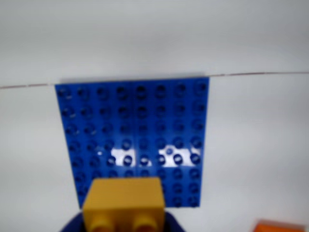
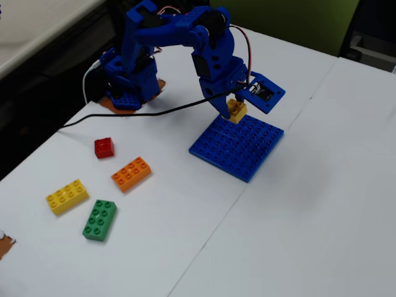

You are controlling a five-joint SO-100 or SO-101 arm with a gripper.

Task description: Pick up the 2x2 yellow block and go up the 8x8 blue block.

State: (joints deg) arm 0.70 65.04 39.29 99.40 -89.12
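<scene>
The end effector (image 2: 234,106) is clamped on the 2x2 yellow block (image 2: 236,110), holding it just above the 8x8 blue block (image 2: 238,145), over the plate's far edge at about twelve o'clock of the plate in the fixed view. In the wrist view the yellow block (image 1: 123,200) fills the six o'clock part of the picture, studs facing the camera, with the blue plate (image 1: 133,140) spread out beyond it toward twelve o'clock; whether the brick already touches the plate's studs cannot be told from either view. The step in hand looks like the final placement on the plate. To do it well, I would keep the brick level and square to the stud grid, so that its sides run parallel with the plate's edges, and bring it a little further inward before lowering, since it sits close to the rim. Descend straight and gently; the thin plate may slide on the white surface (image 2: 297,204) if pushed sideways. Only release once the brick rests flat, then lift away vertically.
</scene>
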